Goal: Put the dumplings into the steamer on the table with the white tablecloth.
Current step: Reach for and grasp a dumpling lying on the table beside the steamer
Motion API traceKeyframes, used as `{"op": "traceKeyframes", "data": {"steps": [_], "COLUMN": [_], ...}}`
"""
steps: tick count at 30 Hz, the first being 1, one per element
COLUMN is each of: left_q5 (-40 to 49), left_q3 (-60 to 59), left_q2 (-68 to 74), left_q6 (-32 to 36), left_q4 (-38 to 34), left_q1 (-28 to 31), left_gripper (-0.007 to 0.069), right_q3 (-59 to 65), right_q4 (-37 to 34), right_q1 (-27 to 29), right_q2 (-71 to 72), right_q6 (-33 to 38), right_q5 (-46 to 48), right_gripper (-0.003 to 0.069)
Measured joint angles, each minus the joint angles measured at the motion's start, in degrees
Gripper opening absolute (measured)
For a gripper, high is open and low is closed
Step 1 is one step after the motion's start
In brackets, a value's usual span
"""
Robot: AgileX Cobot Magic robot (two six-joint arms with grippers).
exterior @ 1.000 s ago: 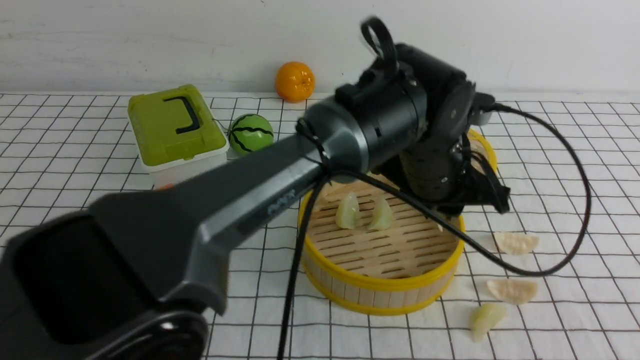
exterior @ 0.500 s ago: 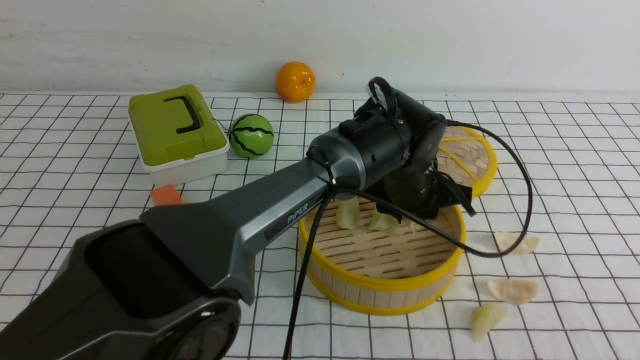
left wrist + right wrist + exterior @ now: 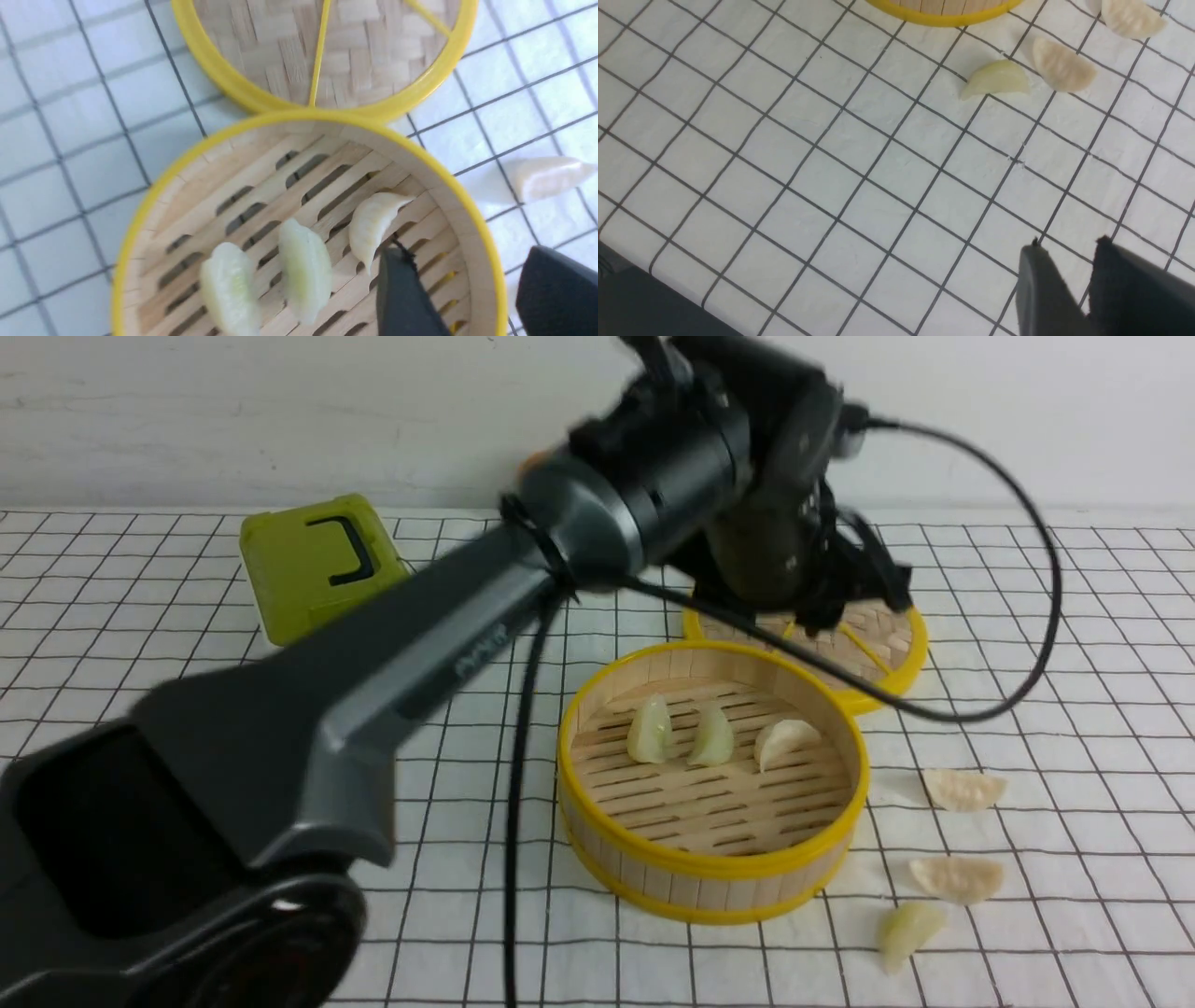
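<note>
The steamer [image 3: 709, 882] stands mid-table on the white tablecloth [image 3: 140, 616], and three dumplings lie in a row on its slats: [image 3: 650, 730], [image 3: 711, 735], [image 3: 786, 739]. Three more dumplings lie on the cloth to its right: [image 3: 963, 789], [image 3: 957, 877], [image 3: 910, 931]. My left gripper [image 3: 845, 602] hangs blurred above the steamer's far rim. In the left wrist view this left gripper [image 3: 465, 252] is open and empty, near the nearest dumpling [image 3: 371, 224]. My right gripper [image 3: 1069, 245] hovers over bare cloth, jaws slightly apart and empty, short of a dumpling [image 3: 997, 78].
The flat woven lid [image 3: 887, 649] lies touching the steamer's back right. A green box [image 3: 317, 565] with a black handle stands at the back left. The left arm's black cable [image 3: 1036, 644] loops over the lid. A dark table edge [image 3: 644, 303] shows in the right wrist view.
My left gripper went down into the steamer, opened and left a third dumpling beside the other two, then rose up and back. The right gripper's view is not given earlier.
</note>
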State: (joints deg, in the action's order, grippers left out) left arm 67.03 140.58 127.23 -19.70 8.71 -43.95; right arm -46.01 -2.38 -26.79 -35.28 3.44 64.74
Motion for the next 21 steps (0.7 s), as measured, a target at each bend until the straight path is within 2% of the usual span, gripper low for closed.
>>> {"op": "traceKeyframes", "data": {"steps": [1,3,4,6,8,9,11,16,21], "left_q5": [0.4,3.7,4.0,4.0,4.0,4.0,4.0,4.0,4.0], "left_q3": [0.0,0.4,0.4,0.0,-0.4,-1.6,-4.7,-18.1,-42.4], "left_q2": [0.0,-5.6,-6.4,-11.1,-13.4,-16.5,-20.8,-30.7,-46.3], "left_q6": [0.0,3.3,3.7,5.1,5.7,6.8,7.7,8.1,7.5], "left_q4": [0.0,2.1,2.4,3.1,3.1,2.5,1.8,1.7,0.3], "left_q1": [0.0,0.0,0.0,0.0,0.0,0.0,0.0,0.0,0.0], "left_gripper": [0.0307,0.022,0.0206,0.0127,0.01,0.0065,0.0033,0.0004,0.0004], "right_q3": [-0.2,-3.0,-3.0,-6.2,-7.8,-9.4,-10.8,-13.2,-13.3], "right_q4": [0.0,0.1,0.1,0.1,0.0,-0.5,-1.5,-6.2,-8.1], "right_q1": [0.0,0.0,0.0,0.0,0.0,0.0,0.0,0.0,0.0], "right_q2": [-0.1,-2.3,-2.5,-5.2,-7.0,-9.1,-11.2,-16.4,-21.2], "right_q6": [0.0,0.1,0.1,1.0,2.0,3.4,4.7,8.1,9.0], "right_q5": [0.0,-0.1,-0.1,-0.1,-0.1,-0.1,-0.1,0.8,1.6], "right_gripper": [0.0173,0.0152,0.0149,0.0081,0.0038,-0.0006,-0.0021,-0.0022,-0.0023]}}
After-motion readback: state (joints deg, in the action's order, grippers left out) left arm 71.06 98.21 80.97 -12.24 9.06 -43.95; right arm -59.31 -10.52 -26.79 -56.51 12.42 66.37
